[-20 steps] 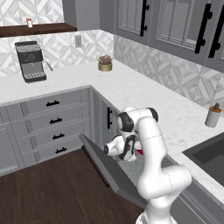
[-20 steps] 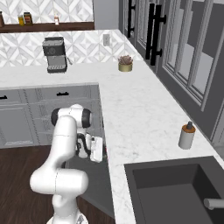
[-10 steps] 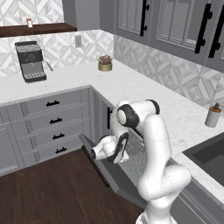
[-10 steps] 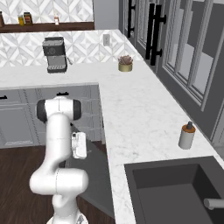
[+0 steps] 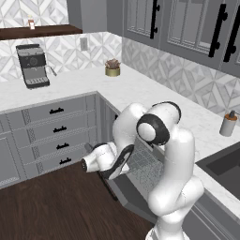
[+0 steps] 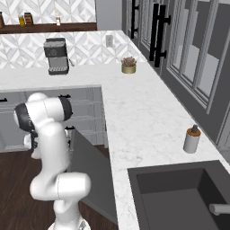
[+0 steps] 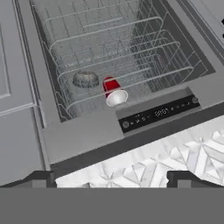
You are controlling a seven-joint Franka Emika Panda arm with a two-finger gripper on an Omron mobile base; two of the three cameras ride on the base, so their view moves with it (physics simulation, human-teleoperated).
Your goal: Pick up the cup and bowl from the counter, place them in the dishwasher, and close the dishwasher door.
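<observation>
In the hand view the grey bowl (image 7: pixel 85 79) sits in the dishwasher (image 7: pixel 87 131) rack, the red cup (image 7: pixel 113 91) lies tipped just beside it, and the gripper (image 7: pixel 111 178) is wide open, holding nothing.

Around the coffee machine (image 5: pixel 32 65) standing on the back counter, patterned grey-white wall tiles (image 5: pixel 61 47) rise to a dark wooden shelf (image 5: pixel 40 31), grey drawers with black handles (image 5: pixel 58 130) sit below, and dark wood floor (image 5: pixel 42 206) spreads, apparently evenly lit.
</observation>
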